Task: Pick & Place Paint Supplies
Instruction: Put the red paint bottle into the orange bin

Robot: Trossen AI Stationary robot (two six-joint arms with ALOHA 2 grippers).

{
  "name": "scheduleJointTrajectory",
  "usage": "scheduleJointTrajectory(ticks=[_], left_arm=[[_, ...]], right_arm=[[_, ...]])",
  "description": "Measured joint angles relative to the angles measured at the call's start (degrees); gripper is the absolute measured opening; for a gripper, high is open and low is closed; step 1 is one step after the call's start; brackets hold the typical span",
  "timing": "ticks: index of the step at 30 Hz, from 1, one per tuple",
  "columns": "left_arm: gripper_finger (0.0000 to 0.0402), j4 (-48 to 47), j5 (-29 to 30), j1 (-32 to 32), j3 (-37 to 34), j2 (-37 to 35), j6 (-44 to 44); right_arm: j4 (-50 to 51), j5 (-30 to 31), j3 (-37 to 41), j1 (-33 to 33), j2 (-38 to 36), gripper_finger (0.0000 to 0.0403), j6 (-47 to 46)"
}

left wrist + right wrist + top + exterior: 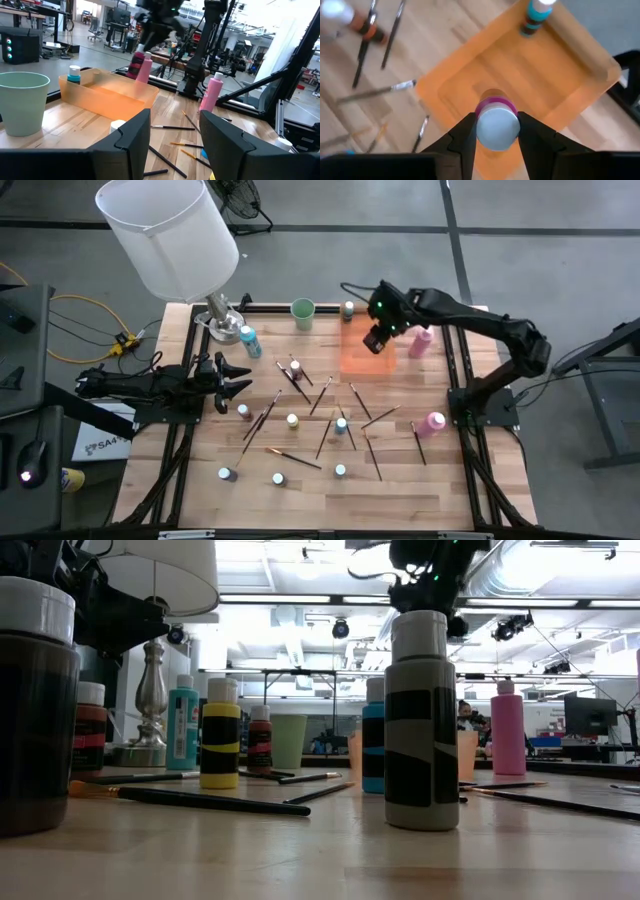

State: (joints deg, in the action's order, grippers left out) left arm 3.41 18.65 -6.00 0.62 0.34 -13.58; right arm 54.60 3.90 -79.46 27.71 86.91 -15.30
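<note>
My right gripper (377, 337) hangs over the orange tray (362, 358), shut on a small pale-capped paint bottle with a magenta band (496, 125). That bottle shows dark and magenta in the left wrist view (135, 62). A teal bottle (536, 15) stands in the tray's far corner. Thin dark paintbrushes (320, 395) and small bottles (293, 420) lie scattered on the wooden table. Two taller pink bottles (420, 341) (433, 422) stand at the right. My left gripper (236, 377) waits at the table's left edge, level and open, with nothing between its fingers. My right gripper pinches the bottle's top end between its two fingers, at the cap (497, 131) and the magenta band just under it. The fingers (465, 135) slant down from above. The bottle is lifted clear above the tray floor, cap toward the wrist.
A large white lampshade (170, 235) on a silver base (224, 326) stands at the far left, with a tall teal bottle (249, 340) beside it. A pale green cup (303, 313) stands at the far edge, left of the tray. Black frame rails border the table.
</note>
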Motion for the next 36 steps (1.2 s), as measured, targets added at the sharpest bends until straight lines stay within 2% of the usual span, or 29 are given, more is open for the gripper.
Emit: scheduleJointTrajectory(ticks=[12, 24, 36], left_arm=[[0.0168, 0.0, 0.0, 0.0, 0.0, 0.0, 0.0], [0.0168, 0.0, 0.0, 0.0, 0.0, 0.0, 0.0], [0.0168, 0.0, 0.0, 0.0, 0.0, 0.0, 0.0]], right_arm=[[-12.4, 0.1, -0.1, 9.4, 9.9, 0.0122, -11.6], [-6.2, -1.1, -13.8, 13.4, 22.4, 0.0123, -12.1], [-6.9, -1.3, -15.2, 14.7, 27.2, 0.0125, -11.9]])
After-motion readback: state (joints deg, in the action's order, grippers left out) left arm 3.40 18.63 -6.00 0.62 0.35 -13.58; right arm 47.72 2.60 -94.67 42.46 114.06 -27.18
